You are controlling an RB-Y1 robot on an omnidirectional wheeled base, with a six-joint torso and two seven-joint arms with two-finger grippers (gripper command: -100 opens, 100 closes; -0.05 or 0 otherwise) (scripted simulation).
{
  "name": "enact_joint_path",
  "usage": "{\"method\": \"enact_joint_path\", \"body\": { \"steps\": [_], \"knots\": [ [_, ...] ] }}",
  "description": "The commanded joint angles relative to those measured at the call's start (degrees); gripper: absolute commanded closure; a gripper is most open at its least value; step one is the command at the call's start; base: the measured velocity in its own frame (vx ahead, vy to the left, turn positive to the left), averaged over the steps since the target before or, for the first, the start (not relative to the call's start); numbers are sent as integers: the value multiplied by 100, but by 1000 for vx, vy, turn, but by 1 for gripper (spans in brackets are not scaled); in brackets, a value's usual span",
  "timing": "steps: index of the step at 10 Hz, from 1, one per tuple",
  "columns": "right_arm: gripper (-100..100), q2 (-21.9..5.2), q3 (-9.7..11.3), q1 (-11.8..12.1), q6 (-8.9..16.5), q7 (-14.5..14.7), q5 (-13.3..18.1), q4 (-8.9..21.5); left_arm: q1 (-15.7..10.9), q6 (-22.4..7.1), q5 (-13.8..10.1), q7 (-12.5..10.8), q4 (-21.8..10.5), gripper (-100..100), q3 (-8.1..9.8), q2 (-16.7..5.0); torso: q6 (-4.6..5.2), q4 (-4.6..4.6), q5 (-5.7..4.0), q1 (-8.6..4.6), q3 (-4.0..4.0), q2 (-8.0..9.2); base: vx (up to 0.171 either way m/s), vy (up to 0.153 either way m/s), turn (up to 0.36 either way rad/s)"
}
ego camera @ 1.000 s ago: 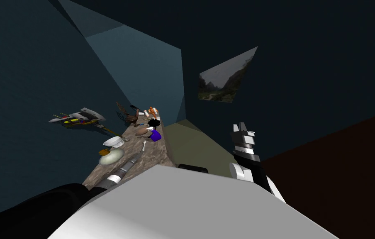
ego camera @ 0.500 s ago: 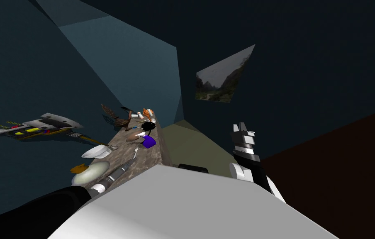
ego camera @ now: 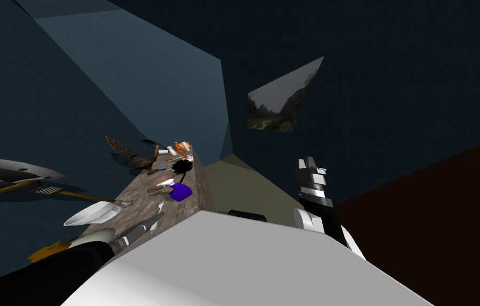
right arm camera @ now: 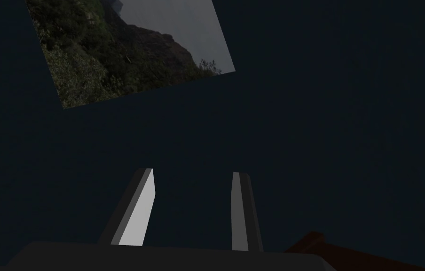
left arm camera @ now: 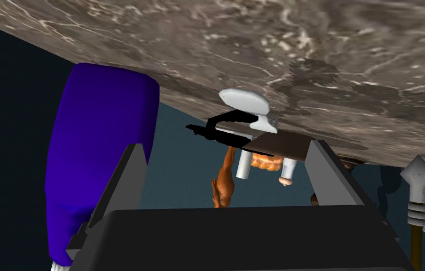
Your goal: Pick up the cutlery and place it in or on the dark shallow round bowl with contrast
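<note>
Left gripper [left arm camera: 228, 176] poised over the stone counter [left arm camera: 348, 56], fingers spread wide with nothing in them.

The cutlery [left arm camera: 246, 104] – a small white spoon-like piece – lies on the counter ahead of the fingertips, in line with the gap between them but clear of both. A purple object [left arm camera: 98, 141] stands just beside one finger. The right gripper [right arm camera: 192, 207] hangs off to the side of the counter, its fingers parted and holding nothing.
</note>
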State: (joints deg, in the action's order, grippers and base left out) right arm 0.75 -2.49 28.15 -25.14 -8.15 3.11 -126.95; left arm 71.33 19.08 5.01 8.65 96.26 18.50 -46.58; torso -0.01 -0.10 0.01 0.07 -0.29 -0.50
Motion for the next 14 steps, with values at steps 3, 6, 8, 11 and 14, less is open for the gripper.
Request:
{"method": "enact_joint_path", "body": {
  "steps": [3,6,8,11,14],
  "knots": [
    [0,0,0,0,0,0,0,0,220,-329,108,60,-171,-100,-42,-317,-1,1,1,1,3,6,125,37,-36],
    [0,0,0,0,0,0,0,0,288,-501,167,85,-236,-100,-97,-461,0,1,3,10,2,3,110,49,-21],
    [0,0,0,-1,0,0,0,0,116,-535,207,112,-391,-100,-190,-400,-2,10,-1,-11,24,43,16,12,-40],
    [0,0,0,-2,0,0,0,0,2,-543,233,130,-484,-100,-250,-346,-2,12,1,-3,29,51,15,25,-48],
    [0,1,1,-2,0,0,0,0,-8,-550,231,128,-495,100,-253,-340,1,13,2,-16,33,57,0,0,0]
  ]
}}
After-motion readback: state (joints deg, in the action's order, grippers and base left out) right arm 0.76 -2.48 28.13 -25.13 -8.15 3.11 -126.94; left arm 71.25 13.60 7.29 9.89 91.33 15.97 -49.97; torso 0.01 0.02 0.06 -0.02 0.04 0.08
